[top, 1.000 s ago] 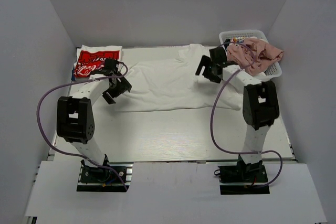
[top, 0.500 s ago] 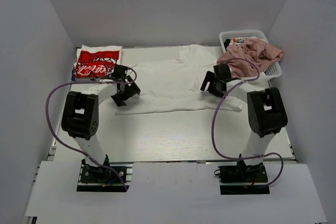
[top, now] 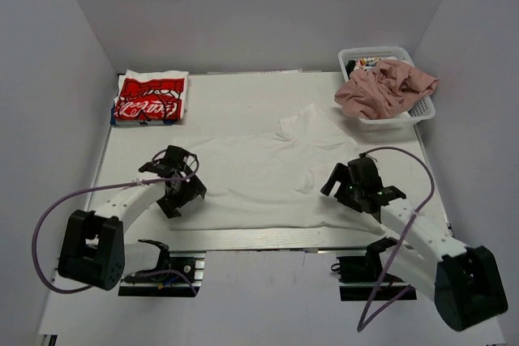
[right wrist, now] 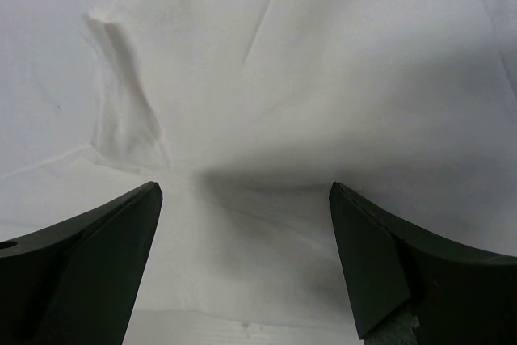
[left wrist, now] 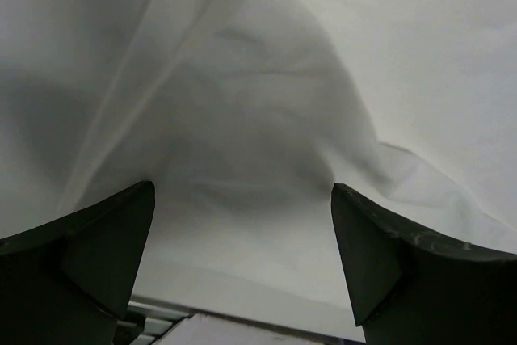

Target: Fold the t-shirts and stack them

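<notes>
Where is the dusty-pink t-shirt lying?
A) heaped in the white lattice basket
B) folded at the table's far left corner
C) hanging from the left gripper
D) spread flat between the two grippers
A: the pink t-shirt is bunched in the basket, spilling over its rim.

Three t-shirts, white t-shirt [top: 259,184], red-printed t-shirt [top: 150,97], pink t-shirt [top: 381,91], one basket [top: 425,110], one left arm [top: 123,200], one right arm [top: 409,228]

The black two-finger left gripper [top: 177,188] [left wrist: 242,193] sits low at the near left, jaws spread wide. The black two-finger right gripper [top: 347,187] [right wrist: 245,190] sits low at the near right, jaws also wide apart.
</notes>
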